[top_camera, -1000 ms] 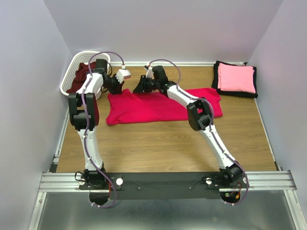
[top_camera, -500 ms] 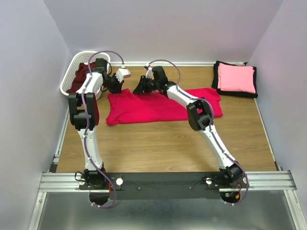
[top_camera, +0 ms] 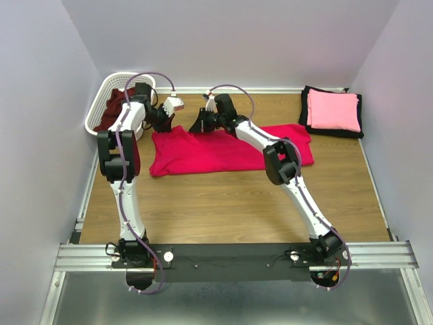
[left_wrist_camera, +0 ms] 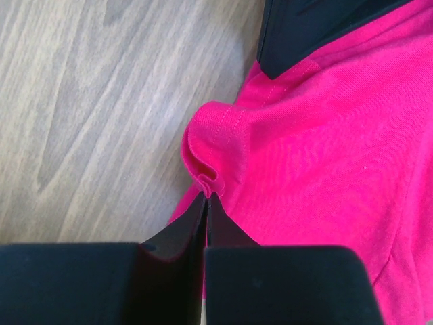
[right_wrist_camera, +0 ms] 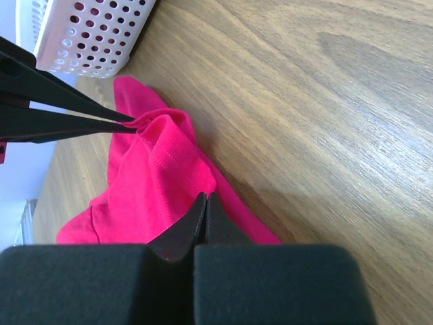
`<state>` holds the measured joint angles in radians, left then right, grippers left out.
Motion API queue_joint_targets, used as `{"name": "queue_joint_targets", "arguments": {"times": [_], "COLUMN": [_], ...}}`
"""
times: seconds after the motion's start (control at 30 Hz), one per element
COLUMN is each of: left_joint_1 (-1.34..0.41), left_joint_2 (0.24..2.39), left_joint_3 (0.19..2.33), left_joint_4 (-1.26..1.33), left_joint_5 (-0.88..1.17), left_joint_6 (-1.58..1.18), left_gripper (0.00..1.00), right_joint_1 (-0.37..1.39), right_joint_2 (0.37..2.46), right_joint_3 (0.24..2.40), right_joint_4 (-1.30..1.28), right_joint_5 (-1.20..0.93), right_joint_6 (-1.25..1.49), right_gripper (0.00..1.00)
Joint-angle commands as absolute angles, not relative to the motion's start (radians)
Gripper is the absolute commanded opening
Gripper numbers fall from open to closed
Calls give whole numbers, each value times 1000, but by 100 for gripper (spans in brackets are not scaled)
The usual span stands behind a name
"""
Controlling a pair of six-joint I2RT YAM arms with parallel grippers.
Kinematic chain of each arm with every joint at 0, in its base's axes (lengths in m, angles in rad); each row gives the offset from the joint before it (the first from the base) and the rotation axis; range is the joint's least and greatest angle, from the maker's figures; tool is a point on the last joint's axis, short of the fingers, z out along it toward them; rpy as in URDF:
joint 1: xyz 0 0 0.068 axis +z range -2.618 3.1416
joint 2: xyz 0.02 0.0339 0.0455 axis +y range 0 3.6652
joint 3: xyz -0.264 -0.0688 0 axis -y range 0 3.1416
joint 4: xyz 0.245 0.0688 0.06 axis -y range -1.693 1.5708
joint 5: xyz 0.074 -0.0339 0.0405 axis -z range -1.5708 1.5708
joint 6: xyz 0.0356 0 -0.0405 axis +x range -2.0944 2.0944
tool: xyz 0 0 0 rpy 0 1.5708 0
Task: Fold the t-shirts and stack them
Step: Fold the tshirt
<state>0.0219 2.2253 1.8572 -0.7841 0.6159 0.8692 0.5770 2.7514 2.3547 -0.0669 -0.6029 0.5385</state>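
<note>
The crimson-red t-shirt lies spread across the middle of the table. My left gripper is shut on a bunched fold at its far left corner, seen pinched in the left wrist view. My right gripper is shut on the shirt's far hem a little to the right. The pink t-shirt lies folded on the folded black t-shirt at the far right. The dark maroon t-shirt sits in the basket.
A white lattice basket stands at the far left corner; it also shows in the right wrist view. Grey walls close in the wooden table on three sides.
</note>
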Motion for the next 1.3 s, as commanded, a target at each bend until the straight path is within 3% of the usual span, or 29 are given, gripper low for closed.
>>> {"name": "queue_joint_targets", "arguments": {"times": [0.0, 0.57, 1.27], "left_joint_1": [44, 64, 46], "left_joint_2": [2224, 2128, 1904], "left_joint_3": [1890, 1798, 1465], "left_joint_4": [-816, -686, -592], "left_joint_5": [657, 620, 588], "left_joint_6": [867, 842, 989], "left_gripper": [4, 0, 0], "right_joint_1": [572, 503, 489], "right_joint_2": [2721, 2678, 2571], "right_joint_3": [2342, 2332, 2174], "right_joint_4": [-46, -40, -28], "right_joint_5": [-623, -638, -736], "right_joint_6": [514, 508, 451], "right_gripper": [1, 1, 1]}}
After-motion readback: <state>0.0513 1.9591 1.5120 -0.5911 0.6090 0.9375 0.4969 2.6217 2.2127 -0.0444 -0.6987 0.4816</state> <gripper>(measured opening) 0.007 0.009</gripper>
